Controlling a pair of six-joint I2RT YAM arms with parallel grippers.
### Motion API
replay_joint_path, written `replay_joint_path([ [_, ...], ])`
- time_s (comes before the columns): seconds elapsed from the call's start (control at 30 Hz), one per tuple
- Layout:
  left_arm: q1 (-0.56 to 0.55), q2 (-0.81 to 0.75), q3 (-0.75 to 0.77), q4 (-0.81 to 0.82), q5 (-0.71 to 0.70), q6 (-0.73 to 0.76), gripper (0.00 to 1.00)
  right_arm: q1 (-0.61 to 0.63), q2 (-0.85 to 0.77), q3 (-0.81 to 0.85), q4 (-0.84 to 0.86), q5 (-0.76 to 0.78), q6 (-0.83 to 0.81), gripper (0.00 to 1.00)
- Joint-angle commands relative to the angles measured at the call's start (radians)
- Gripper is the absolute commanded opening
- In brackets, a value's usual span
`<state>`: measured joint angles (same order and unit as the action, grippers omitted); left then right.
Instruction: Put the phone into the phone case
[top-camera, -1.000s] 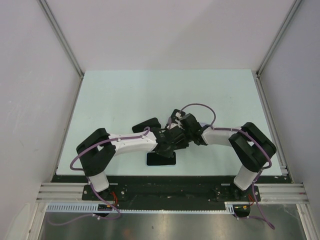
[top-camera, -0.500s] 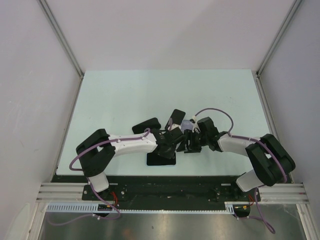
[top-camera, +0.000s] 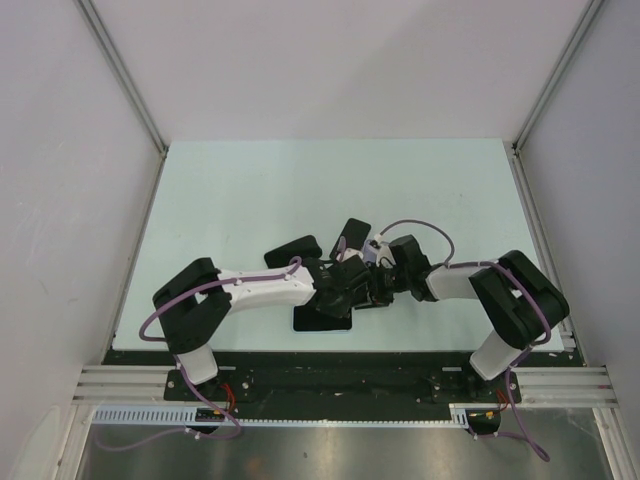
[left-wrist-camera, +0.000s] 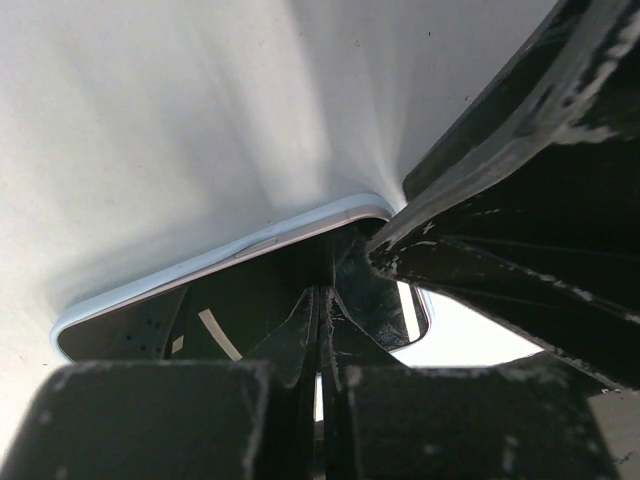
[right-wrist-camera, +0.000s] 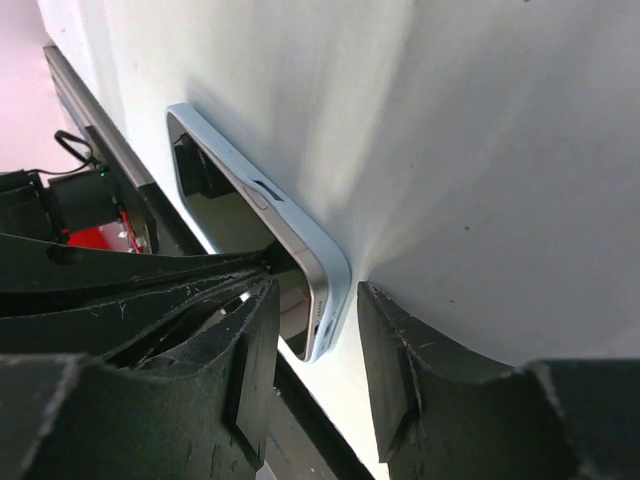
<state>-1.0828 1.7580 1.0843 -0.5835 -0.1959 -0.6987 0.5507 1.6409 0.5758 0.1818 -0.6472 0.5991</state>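
The phone (top-camera: 322, 319) lies flat, screen up, near the table's front edge. In the wrist views its silver edge sits inside a light blue case (left-wrist-camera: 200, 265) (right-wrist-camera: 300, 235). My left gripper (top-camera: 343, 294) (left-wrist-camera: 322, 300) is shut, and its tips rest on the dark screen (left-wrist-camera: 240, 300). Its thin fingers (right-wrist-camera: 150, 275) reach in from the left in the right wrist view. My right gripper (top-camera: 370, 290) (right-wrist-camera: 318, 295) is open and low over the phone's near corner. One finger is over the screen and the other is on the table beside the case.
The black front rail (top-camera: 330, 362) runs just below the phone. Two black shapes (top-camera: 292, 248) (top-camera: 350, 238) show behind the grippers; I cannot tell what they are. The pale green tabletop (top-camera: 330, 185) stretches behind, with white walls on both sides.
My right gripper came off the top of the left wrist, swung out to the right, then came back left and down to the phone's corner. The left arm and the phone stayed put.
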Motion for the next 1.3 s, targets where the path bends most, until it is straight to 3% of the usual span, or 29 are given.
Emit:
replay_joint_path([
  [0.0,-0.009,0.126,-0.080,-0.076,0.032,0.001,0.00,0.026,0.118,-0.068,-0.160,0.164,-0.055,0.40],
  [0.2,-0.011,0.138,-0.070,-0.076,0.029,0.008,0.00,0.046,0.174,-0.062,-0.177,0.218,-0.035,0.21],
  [0.4,-0.016,0.182,-0.040,-0.072,0.042,0.034,0.00,0.090,0.229,-0.014,-0.271,0.351,-0.016,0.11],
  [1.0,0.041,0.216,-0.110,0.014,0.133,0.048,0.00,0.172,0.327,0.045,-0.343,0.527,0.018,0.00],
  [1.27,0.067,0.003,-0.165,0.043,0.084,0.042,0.00,0.190,0.349,0.075,-0.370,0.578,0.018,0.00],
])
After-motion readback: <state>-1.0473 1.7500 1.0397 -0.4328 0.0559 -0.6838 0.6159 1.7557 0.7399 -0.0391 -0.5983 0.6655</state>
